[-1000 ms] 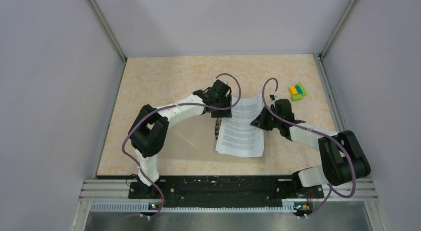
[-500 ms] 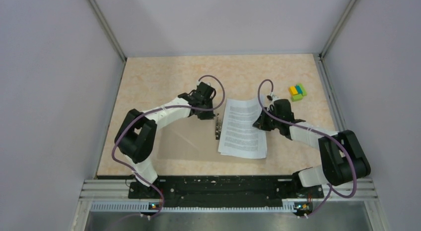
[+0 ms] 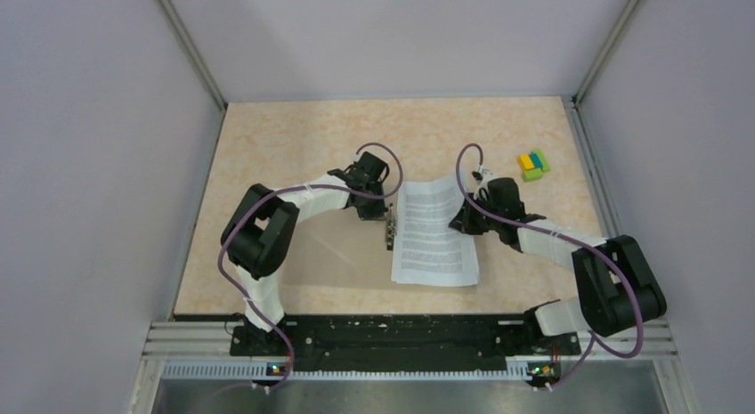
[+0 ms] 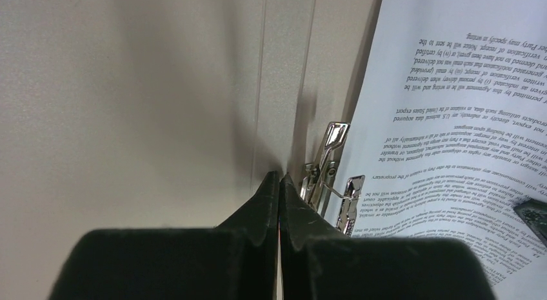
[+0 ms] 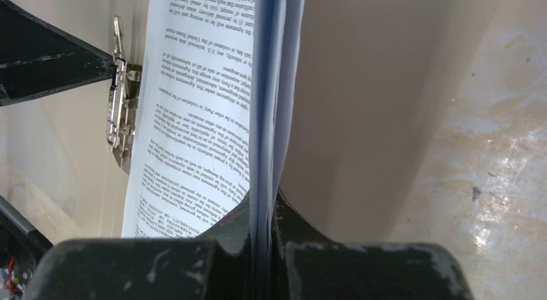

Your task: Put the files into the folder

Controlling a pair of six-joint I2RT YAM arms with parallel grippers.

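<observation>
Right pincer (image 5: 263, 217) clamps the files' (image 3: 434, 234) right edge, held raised so the sheets slope toward the clip (image 4: 328, 163) in the open folder (image 3: 343, 258); left pincer (image 4: 279, 179), closed empty, tips at the spine, probably steadying it.

White printed files (image 3: 434, 236) lie on the open tan folder (image 3: 338, 258), beside its metal clip (image 3: 390, 232).

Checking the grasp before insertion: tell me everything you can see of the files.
The files are a thin stack of white sheets covered in small black printed text. They lie over the right half of the open tan folder, with their left edge beside its metal clip. Their right edge is lifted and bowed, pinched edge-on in the shut right hand.
</observation>
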